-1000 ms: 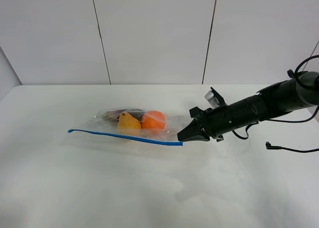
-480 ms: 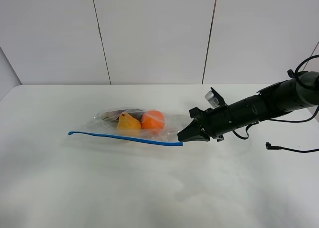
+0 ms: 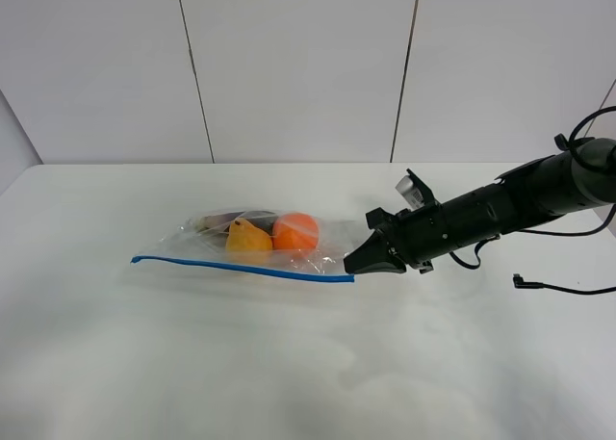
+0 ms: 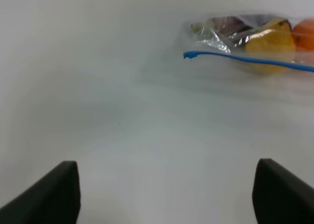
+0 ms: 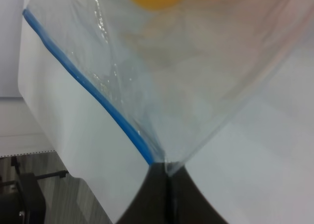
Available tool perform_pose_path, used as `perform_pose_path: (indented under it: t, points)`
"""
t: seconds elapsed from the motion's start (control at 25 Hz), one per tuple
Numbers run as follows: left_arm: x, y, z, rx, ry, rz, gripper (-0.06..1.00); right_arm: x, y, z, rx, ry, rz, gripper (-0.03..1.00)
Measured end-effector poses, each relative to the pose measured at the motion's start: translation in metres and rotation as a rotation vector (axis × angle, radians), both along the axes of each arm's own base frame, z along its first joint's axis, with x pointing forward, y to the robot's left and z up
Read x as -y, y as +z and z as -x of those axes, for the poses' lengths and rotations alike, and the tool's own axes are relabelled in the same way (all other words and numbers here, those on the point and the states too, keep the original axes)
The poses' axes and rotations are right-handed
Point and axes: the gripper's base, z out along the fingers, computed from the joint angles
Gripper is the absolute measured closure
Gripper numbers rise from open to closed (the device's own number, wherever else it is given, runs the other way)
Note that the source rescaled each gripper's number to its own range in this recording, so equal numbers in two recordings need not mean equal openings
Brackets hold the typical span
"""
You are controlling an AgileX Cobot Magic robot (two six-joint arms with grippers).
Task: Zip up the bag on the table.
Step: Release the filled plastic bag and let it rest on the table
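Note:
The clear bag [image 3: 223,240] lies on the white table [image 3: 289,373], holding an orange fruit [image 3: 297,231] and a yellow fruit [image 3: 247,239]. Its blue zipper strip [image 3: 241,266] runs along the near edge. My right gripper [image 3: 350,265] is shut on the bag's right corner, at the end of the strip. The right wrist view shows the bag [image 5: 206,82] and strip [image 5: 83,82] pinched between the closed fingers of the right gripper [image 5: 167,185]. My left gripper [image 4: 167,189] is open over bare table, well short of the bag [image 4: 230,30] and the strip's free end [image 4: 189,54].
A thin black cable [image 3: 558,288] lies on the table at the far right, in front of my right arm. A white panelled wall [image 3: 298,64] stands behind the table's far edge. The left arm is out of the exterior high view.

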Motion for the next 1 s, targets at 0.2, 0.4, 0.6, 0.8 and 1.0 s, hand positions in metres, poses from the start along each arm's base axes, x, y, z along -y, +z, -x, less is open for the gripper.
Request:
perform_pose_path:
  t: [0.2,0.4,0.6,0.8,1.0]
  points:
    - [0.0001,0.0,0.0,0.0,0.0,0.001,0.06,0.0,-0.0001,0.0,0.0,0.0,0.001,0.97]
    - [0.0001,0.0,0.0,0.0,0.0,0.001,0.06,0.0,-0.0001,0.0,0.0,0.0,0.001,0.97]
    - [0.0001,0.0,0.0,0.0,-0.001,0.0,0.06,0.0001,-0.0001,0.0,0.0,-0.001,0.001,0.97]
    - [0.0001,0.0,0.0,0.0,-0.002,-0.003,0.06,0.0003,-0.0003,-0.0003,-0.001,-0.005,0.004,0.97]
    - [0.0001,0.0,0.0,0.0,-0.002,-0.003,0.06,0.0005,-0.0005,-0.0006,0.0,-0.008,0.007,0.75]
